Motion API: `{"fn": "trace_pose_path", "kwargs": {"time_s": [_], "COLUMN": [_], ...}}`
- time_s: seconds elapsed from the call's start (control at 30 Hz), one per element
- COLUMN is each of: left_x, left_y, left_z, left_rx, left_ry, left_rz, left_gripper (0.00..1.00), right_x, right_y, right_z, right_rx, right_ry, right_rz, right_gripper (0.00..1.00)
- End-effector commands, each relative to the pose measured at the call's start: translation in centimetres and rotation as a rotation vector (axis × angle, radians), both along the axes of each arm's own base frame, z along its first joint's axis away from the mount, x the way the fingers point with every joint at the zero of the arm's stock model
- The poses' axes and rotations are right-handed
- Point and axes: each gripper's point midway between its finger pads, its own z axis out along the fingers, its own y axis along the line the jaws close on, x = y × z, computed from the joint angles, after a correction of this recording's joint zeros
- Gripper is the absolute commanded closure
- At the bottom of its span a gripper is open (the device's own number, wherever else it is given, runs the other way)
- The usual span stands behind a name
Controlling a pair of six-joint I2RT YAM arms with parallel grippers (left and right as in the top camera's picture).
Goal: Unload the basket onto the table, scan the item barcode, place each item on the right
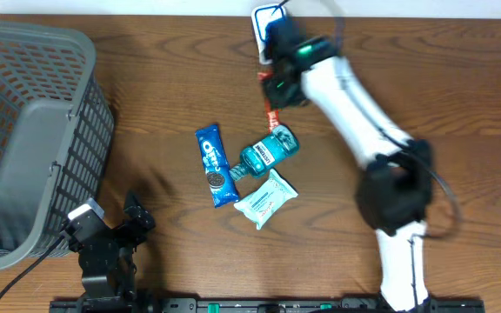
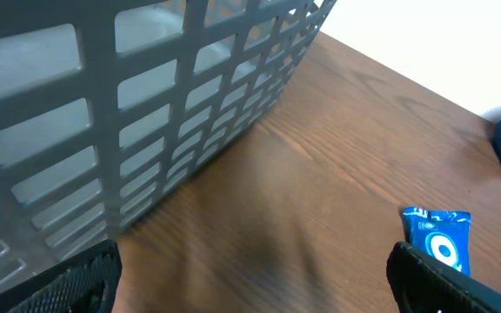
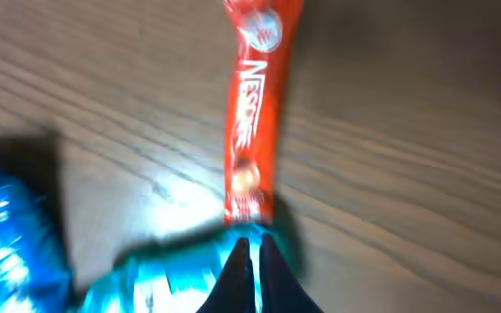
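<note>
The right gripper (image 3: 250,254) is shut in the air above the red sachet (image 3: 255,113), which lies on the table (image 1: 172,78) beside the mouthwash bottle (image 1: 266,153), while the left gripper (image 2: 259,271) gapes open by the basket (image 2: 146,104).

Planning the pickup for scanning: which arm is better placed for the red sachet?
Right. The right gripper is shut in the air above the sachet; the left gripper hangs open beside the basket, away from it.
</note>
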Motion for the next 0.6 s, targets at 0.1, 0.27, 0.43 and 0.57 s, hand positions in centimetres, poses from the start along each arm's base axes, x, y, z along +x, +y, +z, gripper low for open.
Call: {"fn": "trace_pose_path", "kwargs": {"time_s": [0.1, 0.27, 0.43, 0.57], "left_x": [-0.1, -0.1, -0.1, -0.1], "left_y": [0.2, 0.2, 0.2, 0.2], "left_z": [0.1, 0.1, 0.1, 0.1], "left_rx": [0.018, 0.018, 0.018, 0.018], "left_ry": [0.005, 0.005, 0.005, 0.005], "left_rz": [0.006, 0.006, 0.006, 0.006], "left_gripper": [0.02, 0.02, 0.02, 0.02], "right_x": [-1.0, -2.5, -0.8, 1.1], "right_y": [-10.5, -12.5, -8.9, -4.6], "right_z": [9.0, 8.0, 3.9, -0.9], "right_rx": [-0.027, 0.046, 0.082, 0.112], "right_ry": [-0.082, 0.036, 0.034, 0.013], "right_rz": [-0.19, -0.23, -0.195, -0.178], "right_gripper": [0.99, 0.22, 0.01, 0.01]}}
